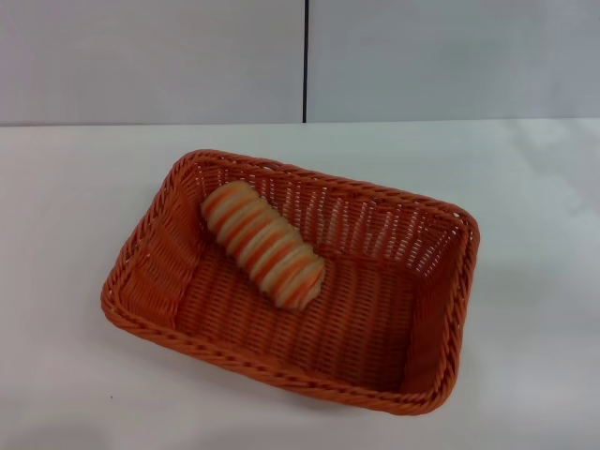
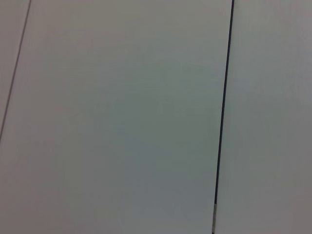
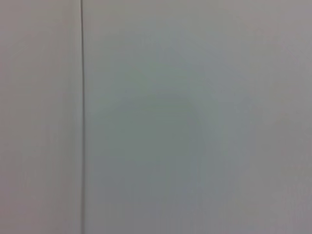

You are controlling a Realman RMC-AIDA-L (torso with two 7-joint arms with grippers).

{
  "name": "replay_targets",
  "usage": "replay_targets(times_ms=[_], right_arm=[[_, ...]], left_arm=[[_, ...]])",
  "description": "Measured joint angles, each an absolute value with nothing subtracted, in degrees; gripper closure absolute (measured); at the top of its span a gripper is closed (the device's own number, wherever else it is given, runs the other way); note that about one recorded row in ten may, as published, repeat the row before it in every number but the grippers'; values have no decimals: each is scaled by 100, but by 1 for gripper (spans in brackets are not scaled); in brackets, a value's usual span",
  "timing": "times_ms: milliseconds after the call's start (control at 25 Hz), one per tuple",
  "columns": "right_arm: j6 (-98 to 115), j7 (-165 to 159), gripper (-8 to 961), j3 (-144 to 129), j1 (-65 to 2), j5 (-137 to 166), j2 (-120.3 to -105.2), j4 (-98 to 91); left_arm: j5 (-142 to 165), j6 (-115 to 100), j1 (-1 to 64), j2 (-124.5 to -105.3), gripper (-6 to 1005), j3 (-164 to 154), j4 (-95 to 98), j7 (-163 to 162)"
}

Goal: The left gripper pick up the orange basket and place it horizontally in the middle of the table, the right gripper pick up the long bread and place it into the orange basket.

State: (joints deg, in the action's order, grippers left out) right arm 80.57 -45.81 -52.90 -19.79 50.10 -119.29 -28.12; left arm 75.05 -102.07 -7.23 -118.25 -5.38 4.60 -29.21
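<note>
Orange basket (image 1: pixel 412 309) sits on the white surface (image 1: pixel 66 187), roughly mid-surface in the head view, long axis running across but skewed: its left end swings toward the far wall, its right end toward the near edge. Near rim is a braided band running along the front; sides slope inward to a flat woven floor.

Long bread (image 1: pixel 263 245) lies inside the basket, on the floor toward the basket's far-left corner. It lies diagonally, one end up near the far-left rim, the other pointing toward the basket's centre. Cream and orange-brown stripes cross it. The right half of the basket floor shows bare weave.

Beyond the basket, bare surface runs back to a grey panelled wall (image 1: pixel 141 56). A dark vertical seam (image 1: pixel 306 56) splits the wall, above about the middle of the basket's far rim as seen from the head.

Left tool and right tool: neither appears in the head view. Both wrist views show only grey wall panels with thin seams, well away from the basket. No fingers visible in either, so whether each tool is spread or pressed together cannot be told.
</note>
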Motion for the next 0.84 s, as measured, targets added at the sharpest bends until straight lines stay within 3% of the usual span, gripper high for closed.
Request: replay_targets(times_ms=[840], right_arm=[[9425,-3355,328,-4947,-2036,3625,-11927,-1503]], left_arm=[[7510,-10031,-433,-11820,225,-420,231,-2871]])
